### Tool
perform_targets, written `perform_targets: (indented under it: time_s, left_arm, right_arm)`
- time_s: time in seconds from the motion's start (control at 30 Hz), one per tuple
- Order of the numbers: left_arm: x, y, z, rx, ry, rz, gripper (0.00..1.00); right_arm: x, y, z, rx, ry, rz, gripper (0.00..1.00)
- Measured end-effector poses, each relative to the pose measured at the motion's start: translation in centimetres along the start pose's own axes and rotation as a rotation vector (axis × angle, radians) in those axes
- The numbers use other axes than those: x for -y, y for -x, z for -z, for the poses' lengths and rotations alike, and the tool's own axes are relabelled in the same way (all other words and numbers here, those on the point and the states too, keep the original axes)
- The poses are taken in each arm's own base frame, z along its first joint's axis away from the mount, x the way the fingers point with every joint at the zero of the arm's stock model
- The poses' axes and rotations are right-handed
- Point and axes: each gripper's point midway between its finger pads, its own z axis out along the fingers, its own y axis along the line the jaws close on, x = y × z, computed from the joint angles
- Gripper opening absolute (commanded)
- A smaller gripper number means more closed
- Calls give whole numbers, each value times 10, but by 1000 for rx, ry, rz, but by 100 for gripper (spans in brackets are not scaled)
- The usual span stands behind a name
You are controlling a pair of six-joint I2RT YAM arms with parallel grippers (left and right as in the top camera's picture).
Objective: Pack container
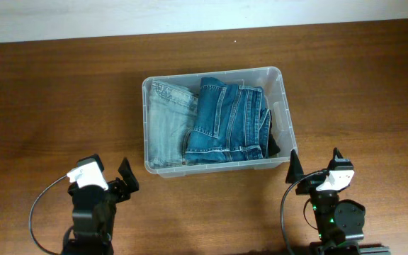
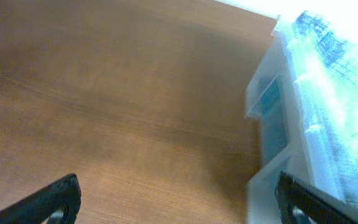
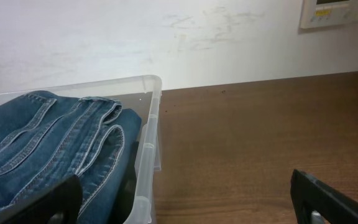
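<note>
Container [image 1: 218,168], jeans [image 1: 225,120] inside, lies just ahead, long axis left-to-right. Left gripper [image 1: 105,173] and right gripper [image 1: 314,166], both wide, empty, flank its near corners.

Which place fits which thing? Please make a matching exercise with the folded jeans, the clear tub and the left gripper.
1. pale blue folded jeans
2. dark blue folded jeans
3. clear plastic rectangular container
4. left gripper

a. on the brown wooden table
b. left part of the container
c. open, empty, outside the container
d. middle and right part of the container

Pairs: 1-b, 2-d, 3-a, 4-c.
</note>
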Motion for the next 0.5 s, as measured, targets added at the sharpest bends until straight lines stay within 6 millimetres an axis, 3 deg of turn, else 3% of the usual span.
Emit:
perform_targets:
  time_s: [0.2, 0.5]
  left_arm:
    - [5, 1, -3, 125, -71, 27, 100]
    - [-6, -9, -3, 164, -74, 53, 99]
  right_arm:
    - [0, 0, 0, 0, 0, 0, 99]
    - [0, 0, 0, 0, 0, 0, 99]
